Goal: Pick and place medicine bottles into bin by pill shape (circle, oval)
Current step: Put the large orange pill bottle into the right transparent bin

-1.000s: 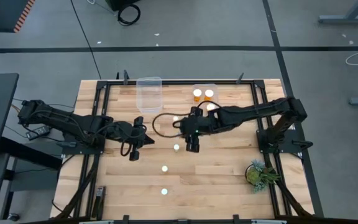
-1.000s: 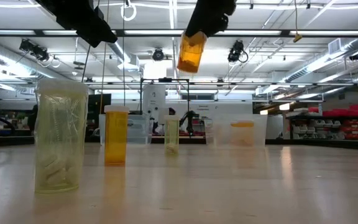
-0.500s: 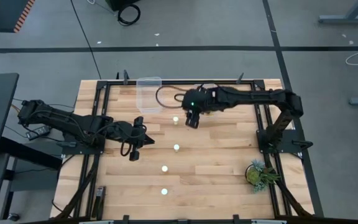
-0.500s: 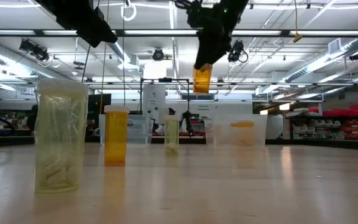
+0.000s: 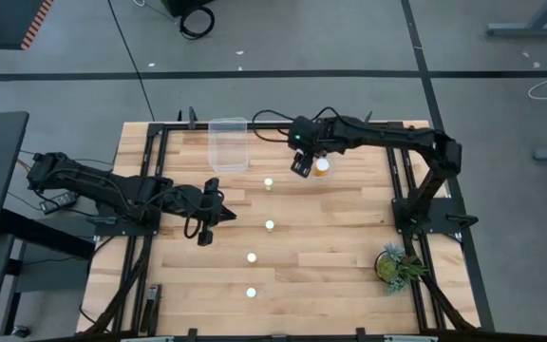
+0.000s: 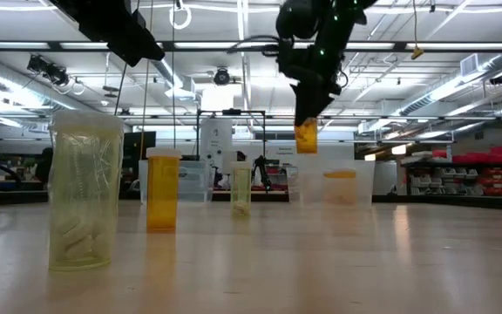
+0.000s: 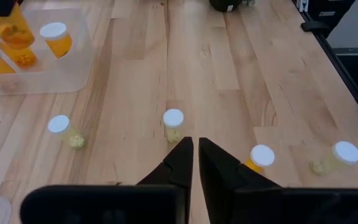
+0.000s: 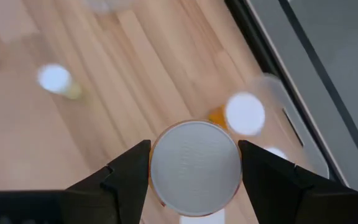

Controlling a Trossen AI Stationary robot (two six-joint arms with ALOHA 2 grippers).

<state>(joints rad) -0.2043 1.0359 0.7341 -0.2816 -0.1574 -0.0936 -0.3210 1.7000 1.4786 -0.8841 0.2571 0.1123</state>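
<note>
My right gripper [image 5: 301, 165] is shut on an amber medicine bottle [image 6: 306, 137] with a white cap [image 8: 194, 163]. It holds the bottle over the clear right bin [image 7: 73, 78], which has other amber bottles [image 7: 55, 37] in it. Several bottles stand on their bases on the table: a wide pale one [image 6: 82, 201], an amber one [image 6: 162, 187] and a narrow pale one [image 6: 240, 187]; their white caps show in the high view [image 5: 270, 225]. My left gripper [image 5: 205, 230] hangs shut and empty over the table's left half [image 7: 194, 152]. My right gripper pinches the bottle between its two fingers [image 8: 129, 171], on opposite sides just below the white cap [image 8: 194, 163]. The fingers come from above, pointing down. The bottle hangs upright, cap up, with its amber body [image 6: 306, 139] below the fingers, clear of the table and bin.
An empty clear bin [image 5: 228, 144] stands at the far edge, left of the right bin. A small green potted plant [image 5: 394, 265] stands near the right front corner. Black frame rails [image 5: 150, 190] run along the table's sides.
My right gripper has carried the amber bottle from over the table's middle toward the far edge and a little to the right, to above the right bin. The bottle stays upright in the hold. My left arm has kept still.
</note>
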